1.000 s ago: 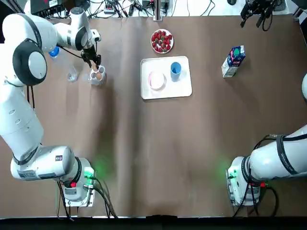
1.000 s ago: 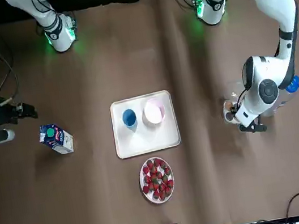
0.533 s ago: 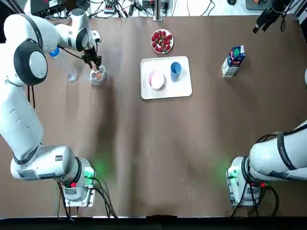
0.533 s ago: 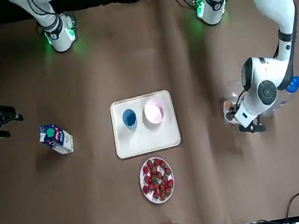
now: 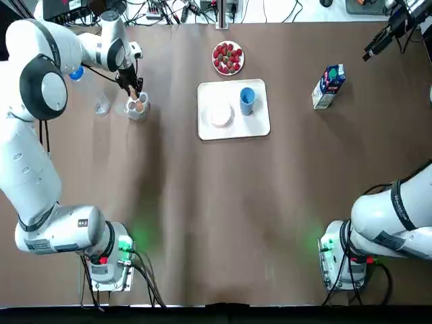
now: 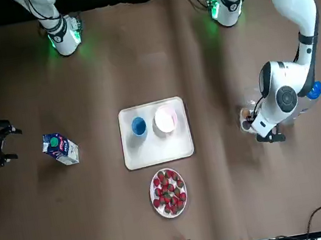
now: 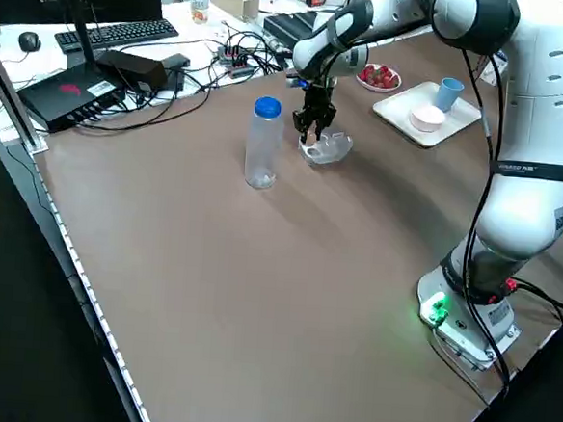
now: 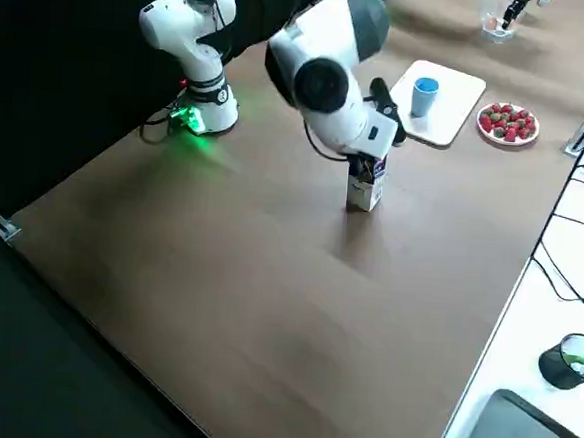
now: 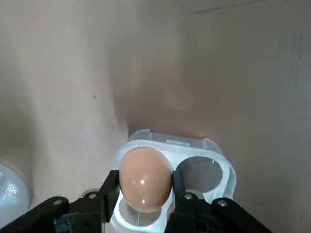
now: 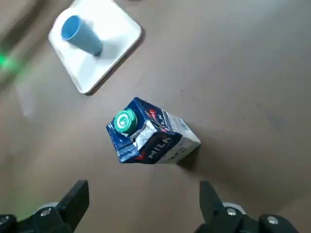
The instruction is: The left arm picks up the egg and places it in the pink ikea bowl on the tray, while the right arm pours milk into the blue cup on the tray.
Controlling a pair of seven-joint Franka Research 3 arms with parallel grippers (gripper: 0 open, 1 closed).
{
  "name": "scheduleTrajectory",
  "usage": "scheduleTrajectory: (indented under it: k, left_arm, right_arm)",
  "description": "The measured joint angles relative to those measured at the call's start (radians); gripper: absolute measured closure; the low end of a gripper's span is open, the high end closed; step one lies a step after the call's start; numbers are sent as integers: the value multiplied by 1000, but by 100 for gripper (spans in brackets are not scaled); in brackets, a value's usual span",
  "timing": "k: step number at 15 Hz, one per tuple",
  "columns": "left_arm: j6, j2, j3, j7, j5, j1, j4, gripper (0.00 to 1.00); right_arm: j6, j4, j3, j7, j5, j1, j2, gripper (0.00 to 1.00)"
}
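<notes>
A brown egg (image 9: 145, 177) sits at the top of a clear egg carton (image 5: 136, 111) at the table's far left. My left gripper (image 5: 131, 88) stands over it, its fingers (image 9: 110, 187) pressed against both sides of the egg. The blue milk carton (image 5: 329, 86) with a green cap stands at the far right. My right gripper (image 5: 372, 46) hovers open beyond it, apart from it, and the carton (image 10: 150, 136) lies ahead of its spread fingers. On the white tray (image 5: 256, 125) stand the blue cup (image 5: 247, 98) and the pink bowl (image 5: 220, 115).
A plate of strawberries (image 5: 228, 58) lies just beyond the tray. A clear water bottle (image 5: 77, 73) with a blue cap stands left of the egg carton. Cables and desk gear line the table's far edge.
My right gripper has swung outward toward the table's right edge, past the milk carton. The left gripper has stayed at the egg.
</notes>
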Motion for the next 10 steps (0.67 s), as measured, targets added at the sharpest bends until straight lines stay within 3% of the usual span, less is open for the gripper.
scheduleTrajectory:
  k: [6,10]
  left_arm:
    - [0,-2,0,0,0,2,14,52]
    - [-19,-46,-1,0,1,4,25,52]
  right_arm:
    - [-38,4,0,-417,149,-64,113,0]
    - [-54,7,11,-624,175,-68,190,0]
